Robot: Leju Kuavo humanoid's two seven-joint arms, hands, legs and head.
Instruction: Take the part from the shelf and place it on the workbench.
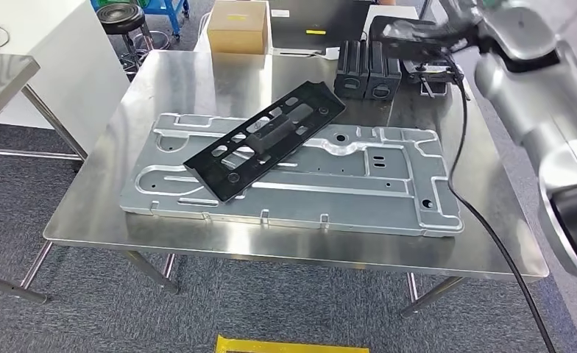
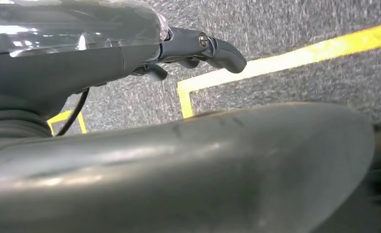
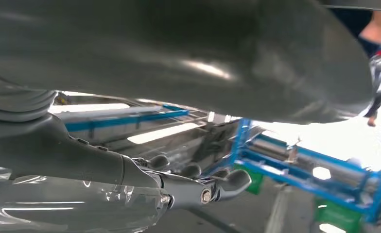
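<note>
Head view: the black part (image 1: 265,138) lay on the bench (image 1: 197,81), no robot hand on it.
Nearest, at 6 o'clock, a yellow floor marking (image 1: 293,346) showed below the bench edge. At centre the part rested tilted across a large grey metal panel (image 1: 344,184). Beyond, toward 1 o'clock, stood two black boxes (image 1: 367,70); a cardboard box (image 1: 238,26) sat at 12 o'clock. The right robot hand (image 1: 418,35) was raised at 1 o'clock, fingers open, grasping nothing. The left robot hand (image 2: 198,48) hung over the floor, fingers open, empty.
</note>
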